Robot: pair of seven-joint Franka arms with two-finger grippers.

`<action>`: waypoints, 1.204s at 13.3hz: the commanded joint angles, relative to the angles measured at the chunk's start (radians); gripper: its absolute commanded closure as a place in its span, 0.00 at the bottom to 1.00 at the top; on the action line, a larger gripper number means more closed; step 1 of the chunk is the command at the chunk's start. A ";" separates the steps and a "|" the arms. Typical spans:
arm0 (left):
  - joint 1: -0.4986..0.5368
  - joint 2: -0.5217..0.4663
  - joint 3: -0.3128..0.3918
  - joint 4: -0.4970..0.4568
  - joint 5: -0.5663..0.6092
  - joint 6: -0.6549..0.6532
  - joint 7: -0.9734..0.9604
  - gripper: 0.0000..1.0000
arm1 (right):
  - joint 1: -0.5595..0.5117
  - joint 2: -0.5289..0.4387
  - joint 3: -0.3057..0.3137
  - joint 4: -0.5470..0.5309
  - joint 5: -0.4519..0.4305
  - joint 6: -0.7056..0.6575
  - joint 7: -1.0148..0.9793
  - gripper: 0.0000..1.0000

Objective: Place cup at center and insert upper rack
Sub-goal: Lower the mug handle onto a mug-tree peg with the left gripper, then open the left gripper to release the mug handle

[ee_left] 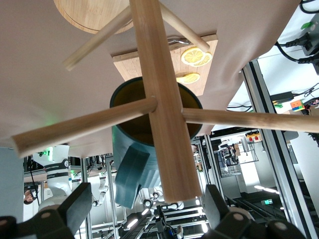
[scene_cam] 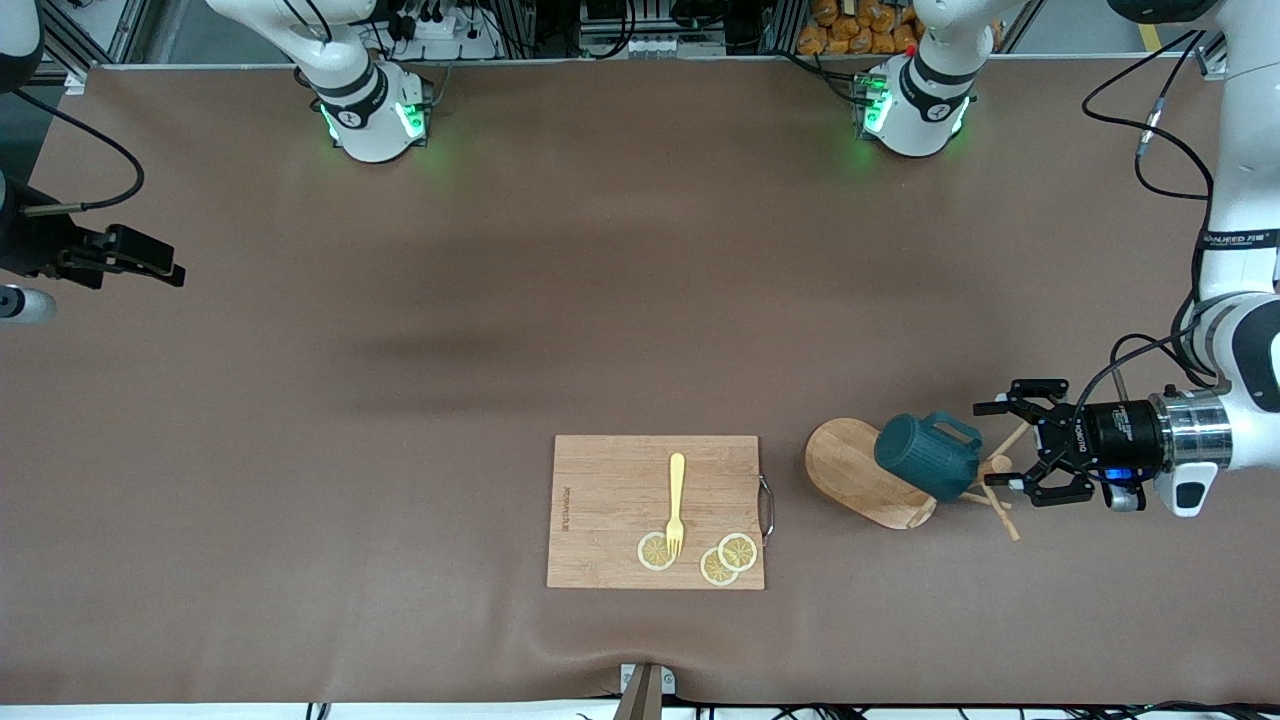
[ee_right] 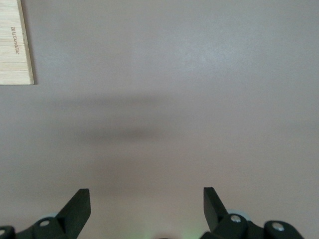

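Wooden cup rack point(scene_cam: 865, 475) stands upright on the table point(scene_cam: 400, 400), toward the left arm's end, beside the cutting board point(scene_cam: 620, 490). Its oval base lies flat on the table; the post points straight up, with pegs point(scene_cam: 1000, 500) branching out from it. A dark teal cup point(scene_cam: 925, 455) hangs on the rack, mouth toward the pegs, handle out to the side. In the left wrist view the cup point(ee_left: 149, 124) hangs on an upper peg, behind the post point(ee_left: 159, 99).

Left gripper point(scene_cam: 1035, 455) is level with the table, turned sideways, fingers spread wide on either side of the post's tip. Nothing is clamped. The gripper has let go of the cup and is backing away from the rack.

Right gripper point(ee_right: 144, 204) hangs over bare table near the right arm's end, fingers apart, holding nothing; that arm waits.

On the cutting board: a yellow fork point(scene_cam: 676, 500) and three lemon slices point(scene_cam: 728, 558), away from the work.

Cup is well off the table's middle, but already on the upper rack, so the task looks done.
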 commanded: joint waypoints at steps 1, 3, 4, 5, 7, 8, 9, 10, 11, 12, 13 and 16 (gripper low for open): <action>0.005 0.002 -0.007 0.019 -0.004 -0.008 -0.009 0.00 | 0.003 0.000 -0.002 0.012 0.010 -0.011 0.003 0.00; 0.010 -0.010 -0.008 0.019 -0.004 -0.011 -0.019 0.00 | 0.002 0.000 0.000 0.012 0.008 -0.011 0.003 0.00; 0.011 -0.017 -0.008 0.019 -0.001 -0.011 -0.024 0.00 | 0.002 0.000 -0.002 0.012 0.010 -0.011 0.003 0.00; 0.020 -0.031 -0.007 0.019 0.001 -0.011 -0.029 0.00 | 0.002 0.000 -0.002 0.012 0.008 -0.011 0.003 0.00; 0.034 -0.050 -0.010 0.019 0.007 -0.019 -0.030 0.00 | 0.002 0.001 -0.002 0.012 0.008 -0.010 0.003 0.00; 0.037 -0.065 -0.007 0.019 0.009 -0.025 -0.030 0.00 | 0.002 0.001 -0.002 0.013 0.008 -0.008 0.003 0.00; 0.037 -0.085 -0.005 0.019 0.013 -0.025 -0.029 0.00 | 0.002 0.001 -0.002 0.018 0.008 -0.008 0.001 0.00; 0.039 -0.099 -0.005 0.019 0.024 -0.025 -0.027 0.00 | 0.002 0.001 -0.002 0.018 0.005 -0.008 0.001 0.00; 0.039 -0.106 -0.006 0.019 0.045 -0.026 -0.029 0.00 | 0.002 0.001 -0.002 0.019 0.005 -0.008 0.001 0.00; 0.040 -0.126 -0.007 0.019 0.061 -0.026 -0.029 0.00 | 0.003 0.001 -0.002 0.022 0.007 -0.008 0.001 0.00; 0.039 -0.145 -0.005 0.019 0.064 -0.026 -0.029 0.00 | 0.005 0.001 0.000 0.022 0.007 -0.007 0.001 0.00; 0.040 -0.172 -0.005 0.019 0.102 -0.049 -0.029 0.00 | 0.022 0.001 -0.002 0.032 -0.004 -0.005 -0.001 0.00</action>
